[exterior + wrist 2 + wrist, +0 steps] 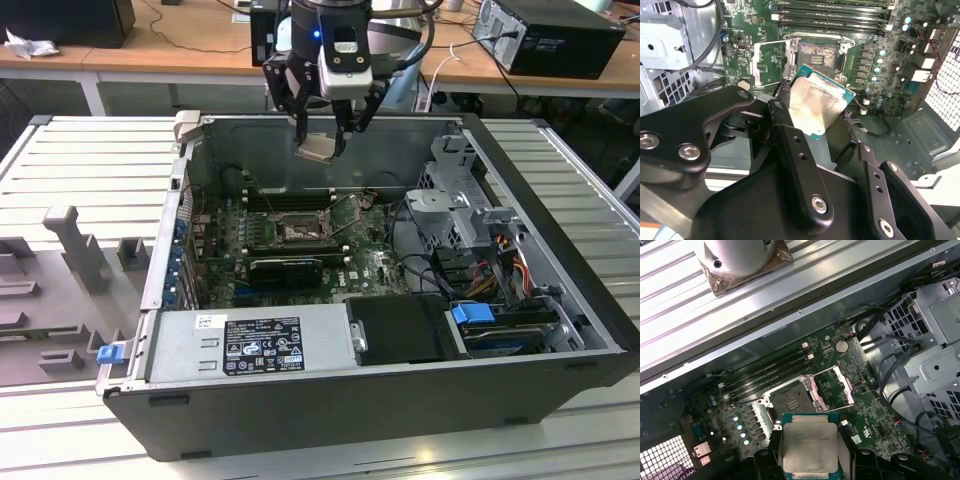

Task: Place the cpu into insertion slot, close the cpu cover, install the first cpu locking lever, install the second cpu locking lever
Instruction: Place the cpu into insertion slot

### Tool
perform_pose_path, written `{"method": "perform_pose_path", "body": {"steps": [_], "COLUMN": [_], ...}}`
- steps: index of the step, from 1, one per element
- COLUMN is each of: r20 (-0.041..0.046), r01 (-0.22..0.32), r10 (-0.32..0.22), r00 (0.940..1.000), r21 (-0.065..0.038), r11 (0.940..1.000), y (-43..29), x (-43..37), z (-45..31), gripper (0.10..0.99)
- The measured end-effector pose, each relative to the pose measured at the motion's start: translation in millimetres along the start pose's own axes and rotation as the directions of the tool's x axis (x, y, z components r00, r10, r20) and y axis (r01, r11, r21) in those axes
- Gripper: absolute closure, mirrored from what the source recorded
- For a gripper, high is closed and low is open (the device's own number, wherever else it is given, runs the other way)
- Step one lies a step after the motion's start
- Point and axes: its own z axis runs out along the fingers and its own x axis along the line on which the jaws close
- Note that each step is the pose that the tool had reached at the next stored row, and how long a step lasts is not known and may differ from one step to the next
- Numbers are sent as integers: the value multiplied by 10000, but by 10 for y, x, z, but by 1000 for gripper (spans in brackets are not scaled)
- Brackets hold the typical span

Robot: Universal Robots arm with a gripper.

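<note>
In the exterior view we see the black two-fingered gripper (322,138) above the open black computer case (300,400), its fingers clamped on opposite edges of the cpu (317,148), a small flat square chip with a pale silver-beige top. The chip hangs in the air well apart from the green circuit board (375,262). What that view leaves small, the second wrist view gives us plainly: the insertion slot (817,52), a dark square socket with a silvery rim, lies bare, and the cpu cover (769,62), a thin silvery frame plate, is swung open beside it. Long black memory slots (830,10) run along the socket's other side. In the first wrist view we see the chip's green edge (805,418), the socket beyond it, and a round silvery metal body on a brownish base (740,260) resting on the ribbed metal table (685,330). The case sits on that same silvery table, with grey moulded fixtures (75,245) at the exterior view's left and a wooden bench (150,52) with a black box (560,35) behind.
</note>
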Motion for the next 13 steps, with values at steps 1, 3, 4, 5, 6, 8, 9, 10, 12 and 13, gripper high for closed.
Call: {"method": "perform_pose_path", "body": {"steps": [1,3,4,5,6,8,9,10,12,13], "r20": [7,18,21,27,32,42,47,53,63,68], "r01": [-83,-199,-239,-297,-361,-476,-527,-590,-706,-758], "r10": [83,199,239,297,361,476,527,590,707,758], "r00": [10000,9998,9997,9996,9993,9989,9986,9982,9975,9971], "r21": [-1,-4,-5,-6,-8,-10,-11,-13,-16,-17], "r11": [10000,9998,9997,9996,9993,9989,9986,9983,9975,9971], "y": [0,0,0,0,0,0,0,0,0,0], "x": [0,0,0,0,0,0,0,0,0,0], "z": [0,0,0,0,0,0,0,0,0,0], "gripper": [557,557,557,557,557,557,557,557,557,557]}}
